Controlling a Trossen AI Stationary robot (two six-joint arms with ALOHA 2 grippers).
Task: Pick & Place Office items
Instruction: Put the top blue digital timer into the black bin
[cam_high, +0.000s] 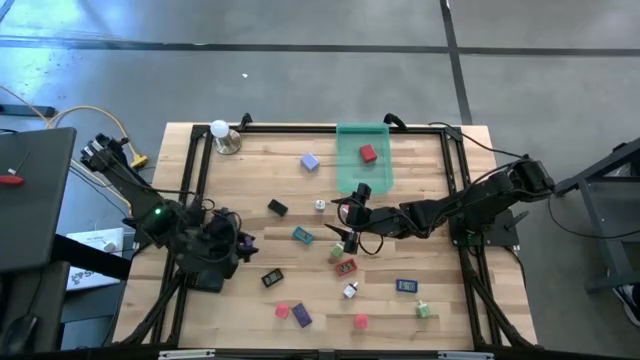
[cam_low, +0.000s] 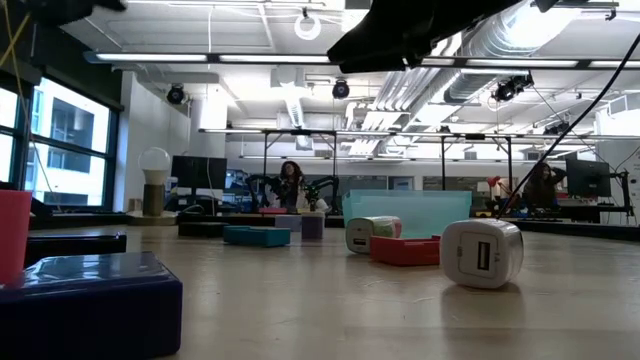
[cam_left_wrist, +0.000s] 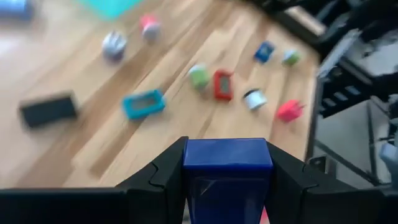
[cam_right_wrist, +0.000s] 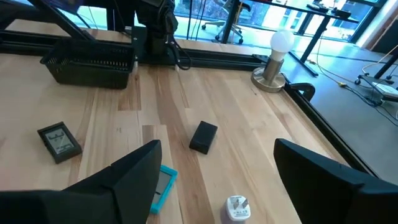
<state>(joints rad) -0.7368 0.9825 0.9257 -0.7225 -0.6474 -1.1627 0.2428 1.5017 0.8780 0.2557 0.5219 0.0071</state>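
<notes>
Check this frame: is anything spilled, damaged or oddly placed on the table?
Nothing stands out. The office items lie scattered loose on the wood; one red piece sits in the green tray. The left gripper holds a blue block.

**Even overhead light, one blurred wrist view**

The scene is brightly lit by long ceiling strip lights (cam_low: 250, 57) seen in the low view, with daylight from windows (cam_low: 55, 140) at its left edge. Shadows on the wooden table (cam_high: 420, 190) are soft and faint. The left wrist view is smeared with blur: the teal piece (cam_left_wrist: 143, 103) and black piece (cam_left_wrist: 48, 108) have fuzzy edges. In the low view the near purple block (cam_low: 90, 300) is out of focus. The right wrist view is sharp, with mild glare on the white ball (cam_right_wrist: 281, 41).
</notes>
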